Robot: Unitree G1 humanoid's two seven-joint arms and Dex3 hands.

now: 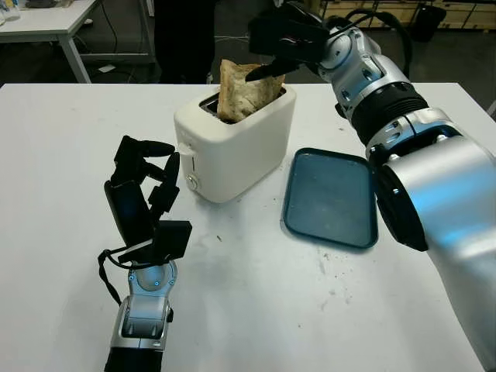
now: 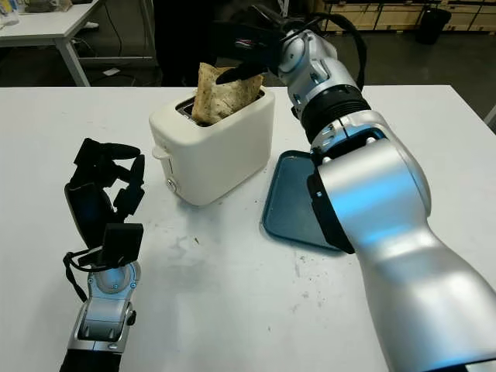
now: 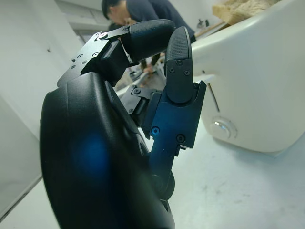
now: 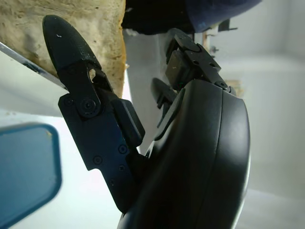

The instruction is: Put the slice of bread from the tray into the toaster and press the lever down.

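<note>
- Left hand (image 1: 147, 190): nearest item, upright above the white table (image 1: 62, 155) just beside the toaster's lever end, fingers curled, holding nothing.
- Tray (image 1: 332, 198): blue, beside the toaster, bread gone from it.
- Toaster (image 1: 232, 139): white; lever (image 1: 186, 161) judged not yet pressed.
- Bread slice (image 1: 242, 91): standing partly in the slot, top protruding.
- Right hand (image 1: 280, 48): farthest, one finger against the slice; open, not yet gripping it. Advice: ease slice fully down, then press lever.
</note>
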